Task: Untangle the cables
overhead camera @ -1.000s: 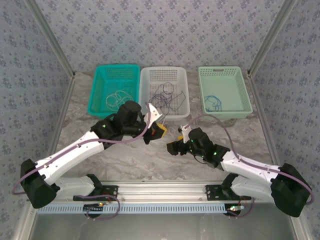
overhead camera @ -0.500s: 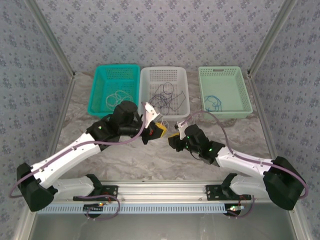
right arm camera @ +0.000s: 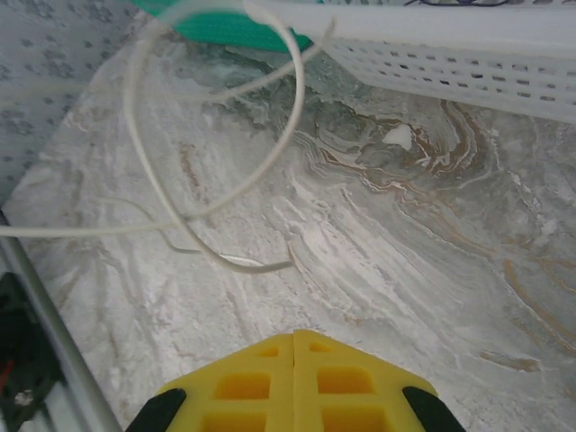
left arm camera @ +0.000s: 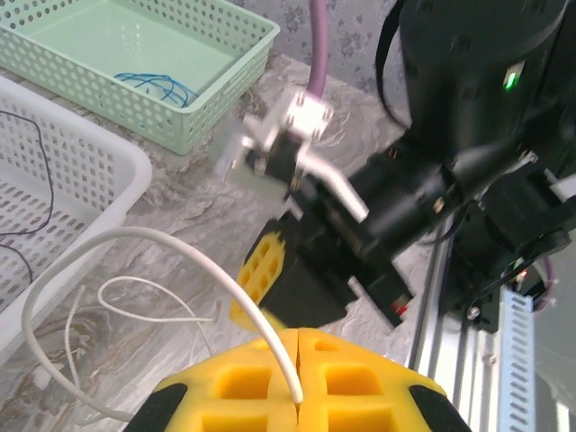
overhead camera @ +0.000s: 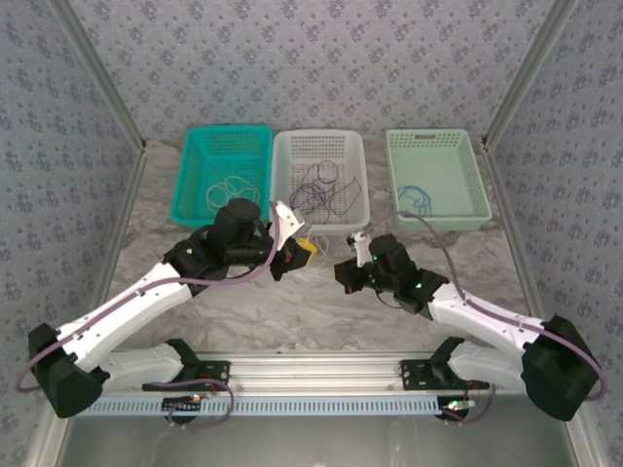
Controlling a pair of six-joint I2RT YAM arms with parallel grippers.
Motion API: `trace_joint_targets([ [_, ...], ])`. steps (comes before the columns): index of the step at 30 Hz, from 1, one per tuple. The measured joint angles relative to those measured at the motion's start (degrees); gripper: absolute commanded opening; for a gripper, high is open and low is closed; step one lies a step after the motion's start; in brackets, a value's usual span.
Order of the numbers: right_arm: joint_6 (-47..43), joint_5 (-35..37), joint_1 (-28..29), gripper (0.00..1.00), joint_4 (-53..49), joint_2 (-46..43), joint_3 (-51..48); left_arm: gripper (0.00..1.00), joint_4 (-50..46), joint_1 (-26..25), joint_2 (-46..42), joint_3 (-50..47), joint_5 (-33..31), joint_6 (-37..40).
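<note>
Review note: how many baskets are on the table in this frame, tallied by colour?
Teal basket: 1
White basket: 1
Pale green basket: 1
Total: 3

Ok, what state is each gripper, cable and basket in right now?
left gripper: shut on the white cable
right gripper: shut, nothing visibly held
white cable: one end pinched, rest in a loose loop
white basket: holds tangled dark cables
teal basket: holds whitish cable loops
light green basket: holds a coiled blue cable
</note>
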Motion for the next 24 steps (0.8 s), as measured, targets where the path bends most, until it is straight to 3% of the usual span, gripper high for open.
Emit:
trace_joint_targets([
  [9,6.9,-17.5,-13.3,0.00,-3.7,-4.6,1.0,0.02,-0.1,0.1,0.0,-4.1,0.5,5.7],
  [13,10.3,-22.7,-15.0,0.04,-3.5,-4.4,1.0,0.02,0.0,0.1,-0.1,-4.3,0.7,6.7],
  [14,10.3,-23.1,-15.0,0.08,-3.5,-4.2,1.0,0.02,0.0,0.1,-0.2,-4.3,0.7,6.7],
  [17,7.8,-21.5,-12.1,0.35,-5.7,-3.9,1.2,0.01,0.5,0.1,-0.7,-4.3,0.7,6.7],
  [21,3.1,-15.0,-4.2,0.64,-7.2,-5.8,0.5,0.01,1.0,0.1,-0.7,-4.3,0.7,5.7],
  [24,0.8,-8.6,0.0,0.69,-6.8,-9.8,-2.0,0.01,1.0,0.1,-0.6,-4.3,0.7,4.7],
])
